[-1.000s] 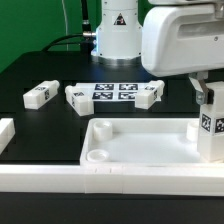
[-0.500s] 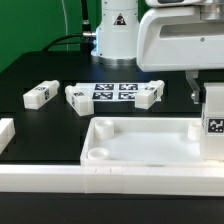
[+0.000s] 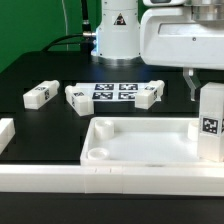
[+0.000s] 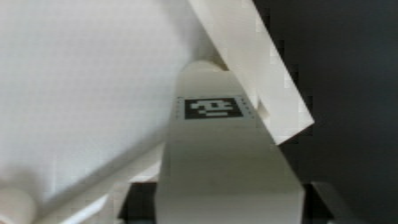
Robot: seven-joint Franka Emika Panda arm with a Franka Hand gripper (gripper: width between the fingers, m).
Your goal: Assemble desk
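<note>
- The white plastic rectangular tray-like desk top (image 3: 140,140), with its raised rim, is lying open side up on the black table (image 3: 40,70). It is sitting just behind a long white border rail (image 3: 100,180) that is running along the near edge.
- A round socket (image 3: 97,155) is showing in the desk top's near corner on the exterior view's left.
- One square white post leg (image 3: 210,112) is standing upright at the exterior view's right end of the desk top. Its black-and-white square tag (image 3: 210,126) is facing the camera.
- The dark fingers (image 3: 190,86) are reaching down from the arm's bulky white wrist housing (image 3: 180,35) and are clamping this leg near its upper end.
- In the wrist view the leg is filling the whole gap between the fingers and is touching them on both sides.
- The wrist view is also showing the desk top's rim running slantwise just past the tagged face.
- The leg's lower end is sitting low against the desk top's end wall, and I cannot tell whether it is seated in a corner socket.
- Three more white post legs are lying flat farther back on the table. One (image 3: 40,95) is lying alone toward the exterior view's left.
- The other two (image 3: 75,98) (image 3: 148,95) are lying just beside either end of the marker board (image 3: 112,92).
- A short stretch of a second white rail (image 3: 5,135) is showing at the exterior view's left edge.
- The arm's white base (image 3: 118,30) is standing behind the marker board.
</note>
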